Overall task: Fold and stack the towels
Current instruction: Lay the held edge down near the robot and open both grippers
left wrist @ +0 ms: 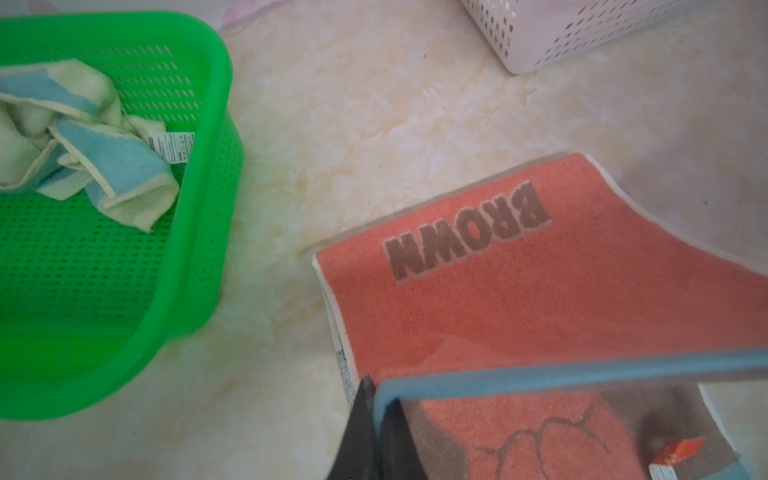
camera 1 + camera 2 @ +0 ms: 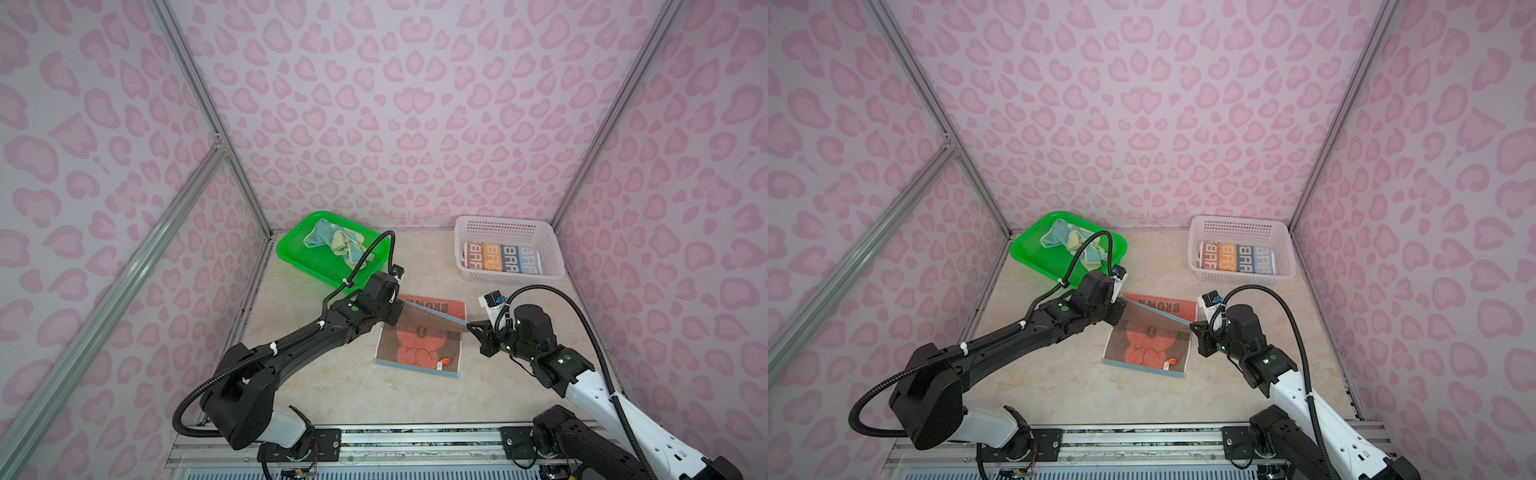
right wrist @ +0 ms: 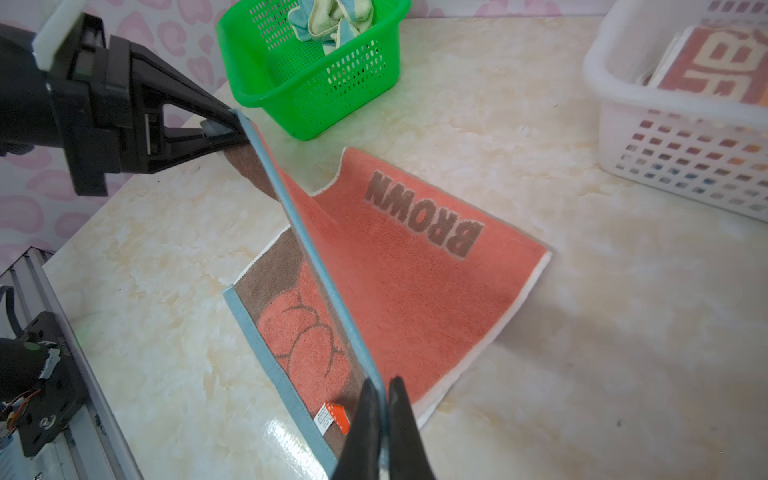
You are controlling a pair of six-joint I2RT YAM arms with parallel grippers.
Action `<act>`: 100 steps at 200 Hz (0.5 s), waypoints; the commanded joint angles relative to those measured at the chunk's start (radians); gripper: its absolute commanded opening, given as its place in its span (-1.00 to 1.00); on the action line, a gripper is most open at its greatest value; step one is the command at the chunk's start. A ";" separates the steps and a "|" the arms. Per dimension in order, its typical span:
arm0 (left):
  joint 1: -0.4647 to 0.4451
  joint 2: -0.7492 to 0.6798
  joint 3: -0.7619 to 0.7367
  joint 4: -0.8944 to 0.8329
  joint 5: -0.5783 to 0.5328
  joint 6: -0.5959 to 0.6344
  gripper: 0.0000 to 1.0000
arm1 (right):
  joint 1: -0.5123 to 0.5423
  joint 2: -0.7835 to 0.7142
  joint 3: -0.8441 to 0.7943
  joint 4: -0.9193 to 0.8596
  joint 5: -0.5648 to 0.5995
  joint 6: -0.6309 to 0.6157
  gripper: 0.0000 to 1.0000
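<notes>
The orange towel (image 2: pixel 419 345) with the brown bear lies in the middle of the table (image 2: pixel 324 374), but one blue edge (image 2: pixel 434 312) is up in the air, pulled straight. The left gripper (image 3: pixel 232 124) is pinched tight on one end of that edge, and the right gripper (image 3: pixel 384 399) is pinched tight on the other end. Far back on the left, the yellow and teal towel (image 2: pixel 332 241) sits scrunched up in the green basket (image 2: pixel 279 249), and far back on the right the lettered towel (image 2: pixel 503 257) lies folded in the white basket (image 2: pixel 498 226), maybe with another cloth under it, but that part is too blurry to tell.
</notes>
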 commanded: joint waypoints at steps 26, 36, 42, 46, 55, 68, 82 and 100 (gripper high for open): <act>-0.013 -0.011 -0.066 -0.053 -0.153 -0.089 -0.96 | 0.110 -0.004 -0.059 -0.107 0.161 0.120 -1.00; -0.021 -0.009 -0.077 -0.051 -0.149 -0.098 -0.96 | 0.131 0.003 -0.065 -0.126 0.180 0.128 -1.00; -0.025 -0.010 -0.086 -0.048 -0.146 -0.101 -0.96 | 0.141 0.008 -0.066 -0.136 0.186 0.132 -1.00; -0.027 -0.009 -0.093 -0.046 -0.146 -0.106 -0.96 | 0.146 0.012 -0.067 -0.142 0.186 0.134 -1.00; -0.031 -0.010 -0.108 -0.040 -0.143 -0.116 -0.96 | 0.156 0.020 -0.070 -0.149 0.184 0.136 -1.00; -0.035 -0.009 -0.133 -0.032 -0.141 -0.133 -0.96 | 0.176 0.033 -0.075 -0.158 0.186 0.142 -1.00; -0.039 -0.010 -0.159 -0.018 -0.129 -0.151 -0.96 | 0.199 0.051 -0.082 -0.169 0.182 0.149 -1.00; -0.046 -0.006 -0.192 0.007 -0.114 -0.168 -0.96 | 0.224 0.080 -0.096 -0.168 0.176 0.161 -1.00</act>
